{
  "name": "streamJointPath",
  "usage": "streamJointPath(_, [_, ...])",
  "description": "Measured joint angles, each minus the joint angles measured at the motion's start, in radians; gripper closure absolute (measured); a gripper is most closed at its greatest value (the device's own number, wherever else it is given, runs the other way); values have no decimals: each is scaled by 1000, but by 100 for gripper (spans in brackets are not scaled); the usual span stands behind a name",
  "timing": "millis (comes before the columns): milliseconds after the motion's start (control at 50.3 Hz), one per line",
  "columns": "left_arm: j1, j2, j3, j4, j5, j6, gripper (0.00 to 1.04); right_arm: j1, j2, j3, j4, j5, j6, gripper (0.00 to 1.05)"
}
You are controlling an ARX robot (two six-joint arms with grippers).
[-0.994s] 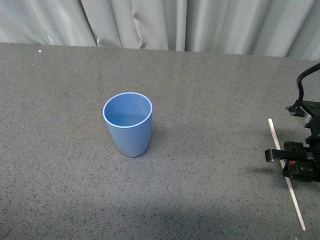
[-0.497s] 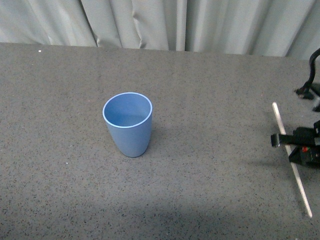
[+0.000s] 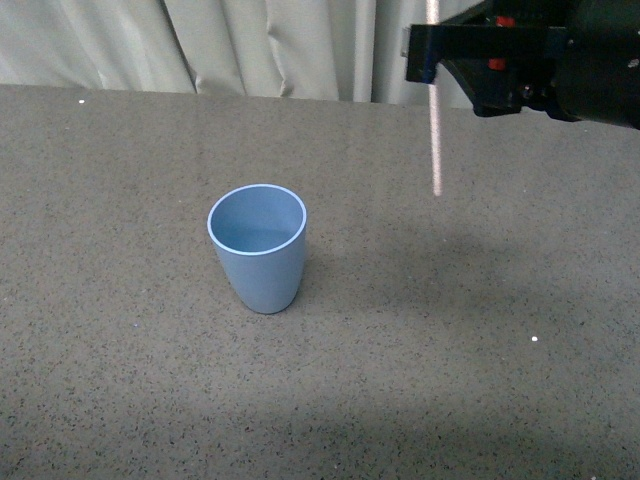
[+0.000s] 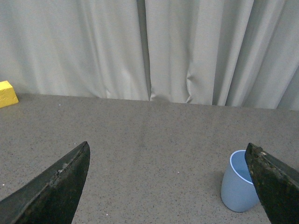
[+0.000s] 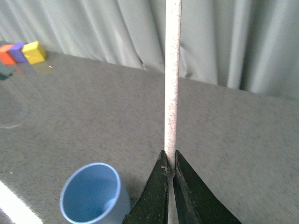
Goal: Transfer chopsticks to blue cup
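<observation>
The blue cup (image 3: 257, 248) stands upright and empty on the grey table, left of centre. My right gripper (image 3: 432, 50) is high at the top right, shut on the chopsticks (image 3: 434, 130), a pale stick hanging nearly upright in the air to the right of the cup. In the right wrist view the stick (image 5: 172, 79) runs out from between the shut fingers (image 5: 159, 191), with the cup (image 5: 91, 198) beside them. My left gripper (image 4: 168, 158) is open and empty; the cup (image 4: 238, 186) shows by one of its fingers.
A grey curtain (image 3: 250, 45) hangs behind the table's far edge. A yellow block (image 4: 7, 93) lies far off in the left wrist view; red, purple and yellow blocks (image 5: 21, 52) lie at the far side in the right wrist view.
My right gripper has lifted the chopsticks off the table at the right edge, swung them upright, and moved up and left toward the cup. The cup has not moved.
</observation>
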Motion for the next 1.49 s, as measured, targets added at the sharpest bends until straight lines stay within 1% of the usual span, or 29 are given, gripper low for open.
streamJointPath(119, [0, 0, 0, 0, 0, 0, 7, 50, 53, 16, 57, -32, 0, 104])
streamJointPath(219, [0, 0, 0, 0, 0, 0, 7, 84, 113, 47, 76, -57, -6, 104])
streamJointPath(338, [0, 0, 0, 0, 0, 0, 7, 121, 194, 121, 79, -79, -17, 104])
streamJointPath(398, [0, 0, 0, 0, 0, 0, 7, 133, 230, 166, 57, -61, -33, 104])
streamJointPath(696, [0, 0, 0, 0, 0, 0, 7, 153, 360, 278, 22, -73, -51, 104])
streamJointPath(776, [0, 0, 0, 0, 0, 0, 7, 154, 385, 289, 10, -53, -68, 104])
streamJointPath(1094, [0, 0, 0, 0, 0, 0, 7, 162, 412, 291, -18, -55, -79, 104])
streamJointPath(1134, [0, 0, 0, 0, 0, 0, 7, 162, 412, 291, -22, -59, -78, 98])
streamJointPath(1153, [0, 0, 0, 0, 0, 0, 7, 162, 412, 291, -23, -62, -78, 92])
streamJointPath(1273, [0, 0, 0, 0, 0, 0, 7, 161, 393, 285, -23, -69, -76, 69])
streamJointPath(1293, [0, 0, 0, 0, 0, 0, 7, 160, 384, 281, -23, -70, -73, 64])
streamJointPath(1392, [0, 0, 0, 0, 0, 0, 7, 153, 342, 257, -21, -69, -68, 46])
streamJointPath(1452, [0, 0, 0, 0, 0, 0, 7, 149, 321, 242, -20, -64, -66, 39])
streamJointPath(1491, [0, 0, 0, 0, 0, 0, 7, 143, 297, 224, -20, -47, -60, 32])
